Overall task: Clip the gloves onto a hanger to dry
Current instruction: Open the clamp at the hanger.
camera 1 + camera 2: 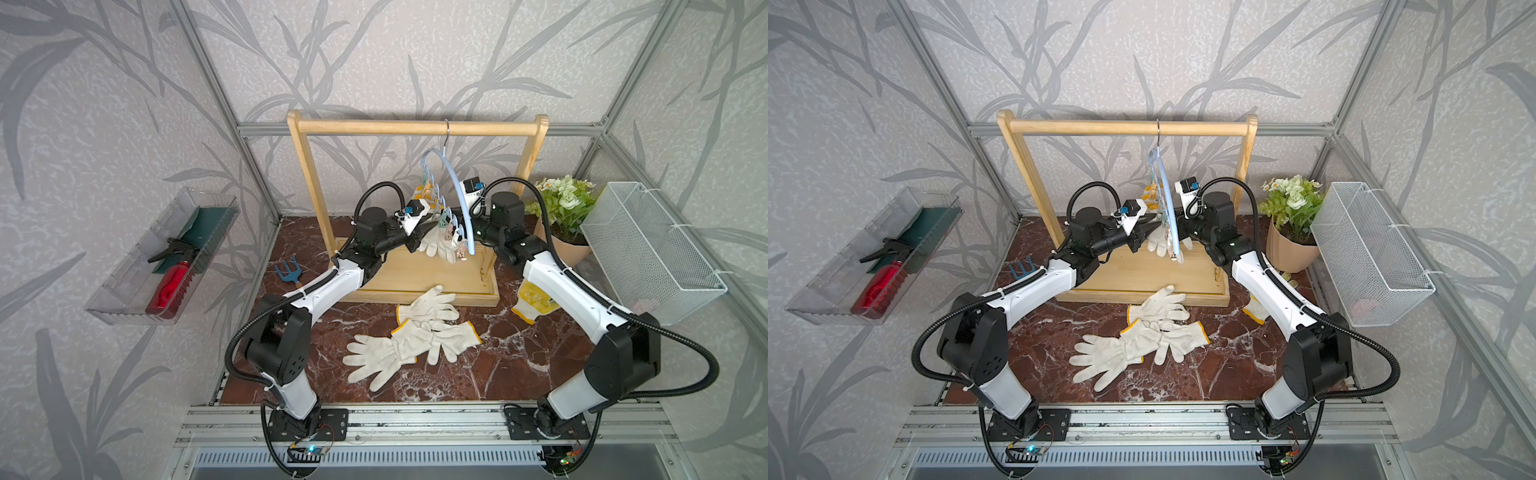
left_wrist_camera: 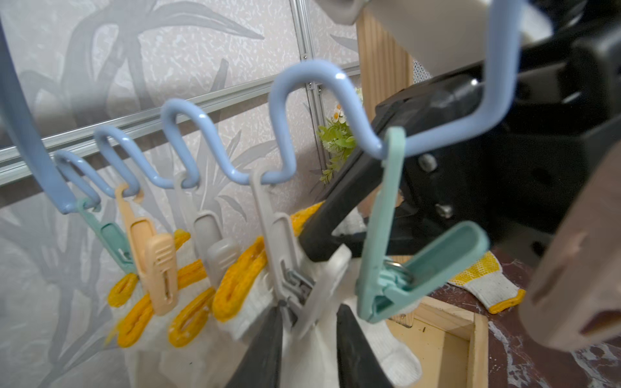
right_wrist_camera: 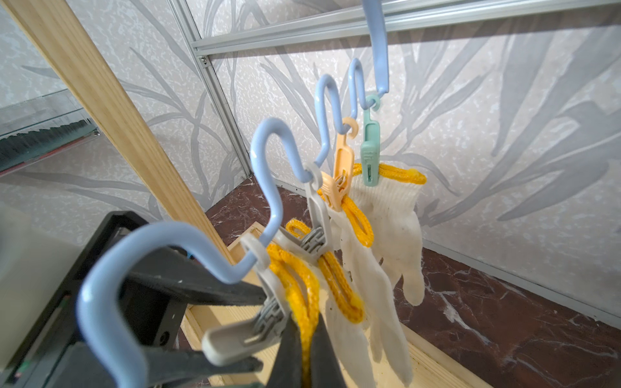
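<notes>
Under rack (image 1: 415, 126), right gripper (image 3: 305, 336) pinches glove (image 3: 299, 295) at grey clip (image 3: 235, 342).

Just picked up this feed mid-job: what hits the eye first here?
The light-blue hanger on the wooden rack, where both arms meet: the left gripper squeezes a grey clip while the right gripper pinches a glove by its yellow cuff. Then the loose gloves heaped on the marble table in front.

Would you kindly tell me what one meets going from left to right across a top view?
Clear wall tray → blue hand fork → loose gloves on the table → potted flowers → white wire basket.
</notes>
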Robot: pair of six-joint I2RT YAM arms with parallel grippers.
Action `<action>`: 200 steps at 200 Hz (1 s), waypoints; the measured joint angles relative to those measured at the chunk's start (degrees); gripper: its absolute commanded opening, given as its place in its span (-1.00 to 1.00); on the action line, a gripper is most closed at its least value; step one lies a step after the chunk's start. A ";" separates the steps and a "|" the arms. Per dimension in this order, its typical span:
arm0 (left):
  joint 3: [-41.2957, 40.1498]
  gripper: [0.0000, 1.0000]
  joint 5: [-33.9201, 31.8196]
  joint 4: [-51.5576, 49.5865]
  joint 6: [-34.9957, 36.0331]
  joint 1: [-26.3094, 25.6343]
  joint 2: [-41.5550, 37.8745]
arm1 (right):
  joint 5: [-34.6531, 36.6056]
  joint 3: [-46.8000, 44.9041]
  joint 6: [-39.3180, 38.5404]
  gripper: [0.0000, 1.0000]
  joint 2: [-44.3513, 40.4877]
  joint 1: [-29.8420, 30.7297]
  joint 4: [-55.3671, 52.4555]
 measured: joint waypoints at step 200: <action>4.13 -0.15 2.89 -2.62 0.92 -0.22 1.73 | -0.66 -1.18 -0.57 -1.00 0.00 0.00 0.13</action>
